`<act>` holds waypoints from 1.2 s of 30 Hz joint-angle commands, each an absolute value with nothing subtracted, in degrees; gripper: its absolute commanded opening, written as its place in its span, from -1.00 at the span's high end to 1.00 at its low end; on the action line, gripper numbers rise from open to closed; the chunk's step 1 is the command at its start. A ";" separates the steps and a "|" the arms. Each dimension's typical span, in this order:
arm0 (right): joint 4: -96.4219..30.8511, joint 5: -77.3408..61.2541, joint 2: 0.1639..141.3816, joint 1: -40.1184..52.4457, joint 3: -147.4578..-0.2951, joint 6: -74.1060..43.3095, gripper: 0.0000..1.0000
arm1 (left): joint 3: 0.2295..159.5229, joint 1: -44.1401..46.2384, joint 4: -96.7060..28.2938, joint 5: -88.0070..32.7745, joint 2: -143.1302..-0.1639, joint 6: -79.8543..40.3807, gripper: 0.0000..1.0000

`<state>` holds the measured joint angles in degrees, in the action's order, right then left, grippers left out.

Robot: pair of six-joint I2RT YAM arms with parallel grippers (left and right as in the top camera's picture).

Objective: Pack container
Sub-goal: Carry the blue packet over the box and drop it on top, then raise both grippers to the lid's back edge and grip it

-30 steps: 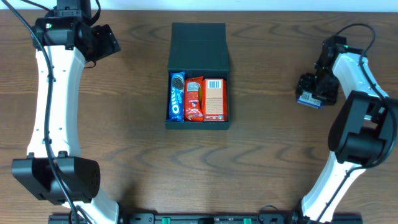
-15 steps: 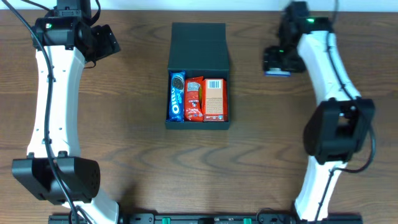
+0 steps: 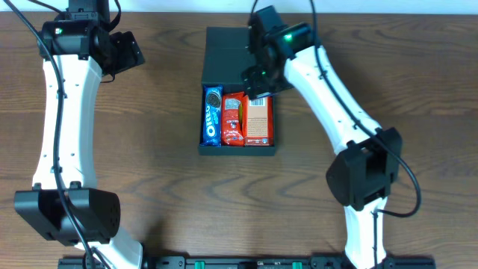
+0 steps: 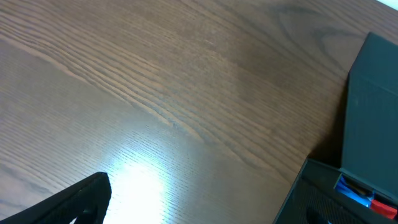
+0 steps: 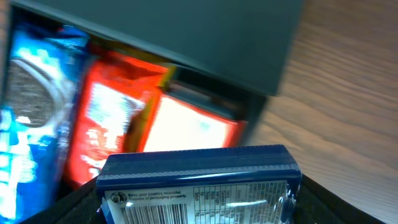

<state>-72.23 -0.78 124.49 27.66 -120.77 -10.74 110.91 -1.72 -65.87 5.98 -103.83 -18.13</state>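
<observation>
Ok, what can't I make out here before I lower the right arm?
Right pincer: overhead, the right arm covers it.
Blue packet: right wrist, bottom edge cuts it off.
Container: overhead, right arm hides its far right part.

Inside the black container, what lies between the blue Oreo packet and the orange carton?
A red snack packet lies between the Oreo packet and the orange carton, side by side in the container; the overhead view shows this.
</observation>
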 commanded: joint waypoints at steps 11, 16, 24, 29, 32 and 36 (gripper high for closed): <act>-67.61 -1.96 129.05 32.99 -121.82 -23.00 -0.36 | 110.63 -1.85 -68.60 6.11 -104.27 -17.58 -0.90; -66.41 -1.67 131.28 33.54 -121.82 -25.98 -0.33 | 110.63 -1.85 -69.14 6.11 -104.27 -17.58 -0.90; -65.67 1.91 132.46 33.63 -121.82 -28.75 -0.29 | 110.63 -1.85 -69.19 6.11 -104.27 -17.56 -0.90; -65.14 1.89 132.49 33.76 -121.82 -28.71 -0.48 | 110.63 -1.85 -69.19 6.11 -104.27 -17.56 -0.90; -65.14 1.87 132.49 33.91 -121.82 -28.69 -0.79 | 110.63 -1.87 -69.17 6.11 -104.27 -17.56 -0.90; -65.14 0.54 131.92 33.65 -122.02 -28.69 -0.98 | 110.63 -1.85 -69.12 6.11 -104.27 -17.58 -0.90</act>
